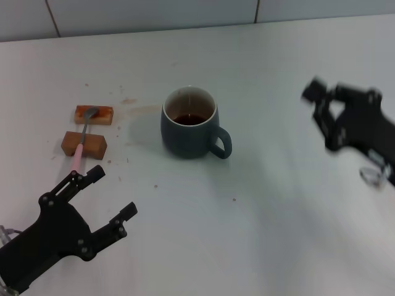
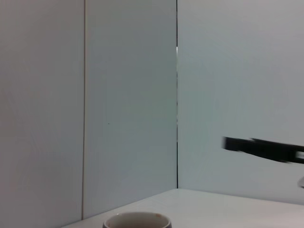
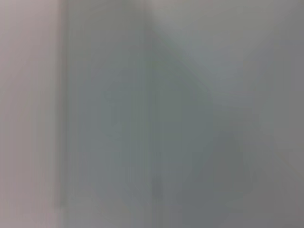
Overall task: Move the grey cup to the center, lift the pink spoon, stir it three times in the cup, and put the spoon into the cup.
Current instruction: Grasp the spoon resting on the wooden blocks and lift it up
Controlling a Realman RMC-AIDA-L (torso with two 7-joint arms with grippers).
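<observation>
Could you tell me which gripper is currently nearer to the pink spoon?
The left. The left gripper sits open just short of the pink spoon handle's near end; the right gripper is far across, beyond the grey cup.

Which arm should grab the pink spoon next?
Left, probably. The left gripper is open, near the pink spoon on the brown blocks. The right gripper is beyond the grey cup.
</observation>
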